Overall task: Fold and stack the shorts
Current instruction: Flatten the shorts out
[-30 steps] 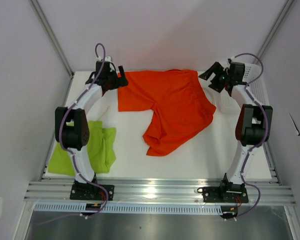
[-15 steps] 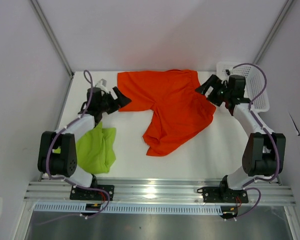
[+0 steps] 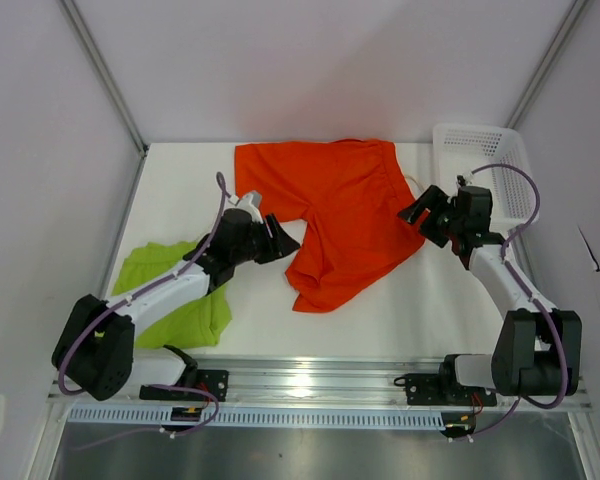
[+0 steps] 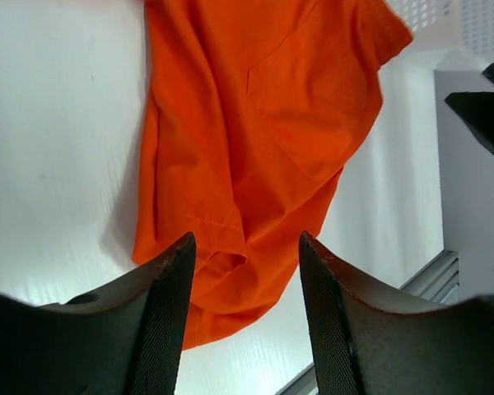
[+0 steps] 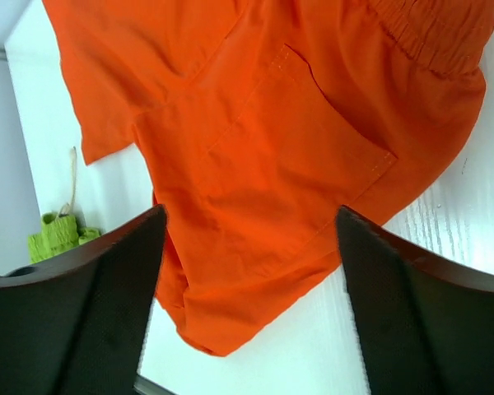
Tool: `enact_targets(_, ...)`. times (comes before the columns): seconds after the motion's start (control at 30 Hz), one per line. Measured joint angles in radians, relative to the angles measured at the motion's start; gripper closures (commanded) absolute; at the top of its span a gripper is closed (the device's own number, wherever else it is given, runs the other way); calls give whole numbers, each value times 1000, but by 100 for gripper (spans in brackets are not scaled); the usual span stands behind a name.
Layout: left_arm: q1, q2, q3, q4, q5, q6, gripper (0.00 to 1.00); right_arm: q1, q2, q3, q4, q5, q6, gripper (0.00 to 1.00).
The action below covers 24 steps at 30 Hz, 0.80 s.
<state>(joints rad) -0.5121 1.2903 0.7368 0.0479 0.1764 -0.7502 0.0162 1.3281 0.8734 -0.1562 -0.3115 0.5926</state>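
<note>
Moved since earlier: both of your grippers have drawn back from the far side, and the right one has left the white basket (image 3: 470, 129) uncovered.
Left gripper (image 3: 280, 240): jaws partly apart, nothing held; it hangs well left of the basket and nearer to you.
Right gripper (image 3: 417, 212): jaws wide apart, empty; just left of the basket's near end.
Orange shorts (image 3: 340, 210): spread flat, just left of the basket.
Green shorts (image 3: 146, 266): crumpled, well apart from the basket, far left.

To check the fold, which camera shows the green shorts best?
Top external: the green shorts show almost whole, the left arm crossing them. Right wrist shows only a small scrap; left wrist shows none.
</note>
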Motion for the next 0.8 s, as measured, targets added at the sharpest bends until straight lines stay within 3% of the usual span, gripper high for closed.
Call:
enact_targets(0.27, -112, 71, -21, 7, -85, -80, 47, -3, -24, -142, 130, 35, 73, 33)
enact_targets(0.8, -116, 288, 0, 41, -113, -89, 49, 55, 64, -262, 353, 124, 141, 45)
